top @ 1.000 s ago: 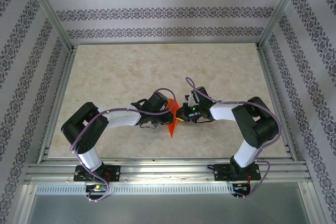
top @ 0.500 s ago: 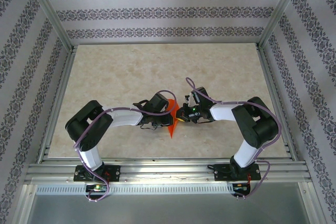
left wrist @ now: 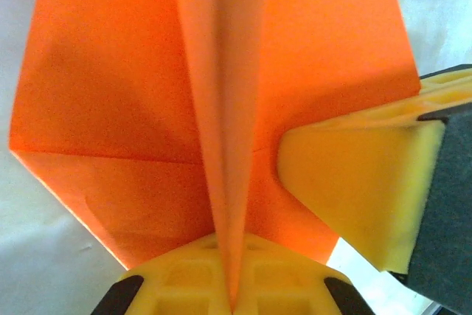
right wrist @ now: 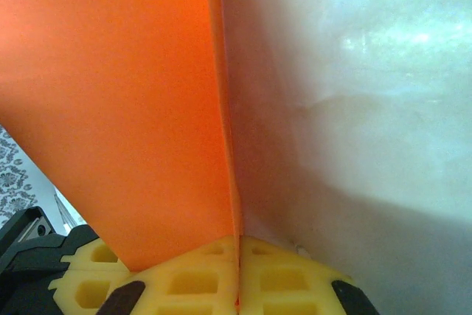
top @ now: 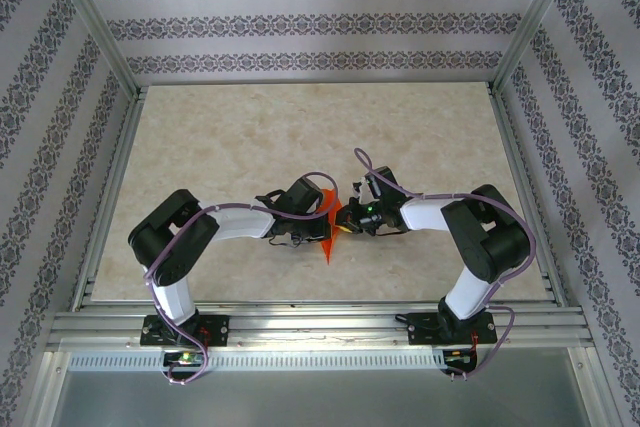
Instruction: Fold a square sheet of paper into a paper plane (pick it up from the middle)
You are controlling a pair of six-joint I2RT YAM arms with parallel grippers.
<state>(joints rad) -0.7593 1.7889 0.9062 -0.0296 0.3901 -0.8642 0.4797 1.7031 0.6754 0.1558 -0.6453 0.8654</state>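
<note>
The bright orange sheet of paper, partly folded with a raised centre ridge, sits low over the table between the two arms, its point toward the near edge. My left gripper comes in from the left and is shut on the ridge, the fold pinched between its yellow fingers. My right gripper comes in from the right and is shut on an edge of the same paper. Its yellow finger presses against the right wing in the left wrist view. In the right wrist view the paper's edge runs into the seam between the fingertips.
The beige marbled tabletop lies open behind and to both sides of the grippers. Metal rails border the near edge, and patterned walls enclose the other sides.
The left gripper has closed fully on the paper's ridge and its arm has shifted slightly right. The right gripper and the paper have barely moved.
</note>
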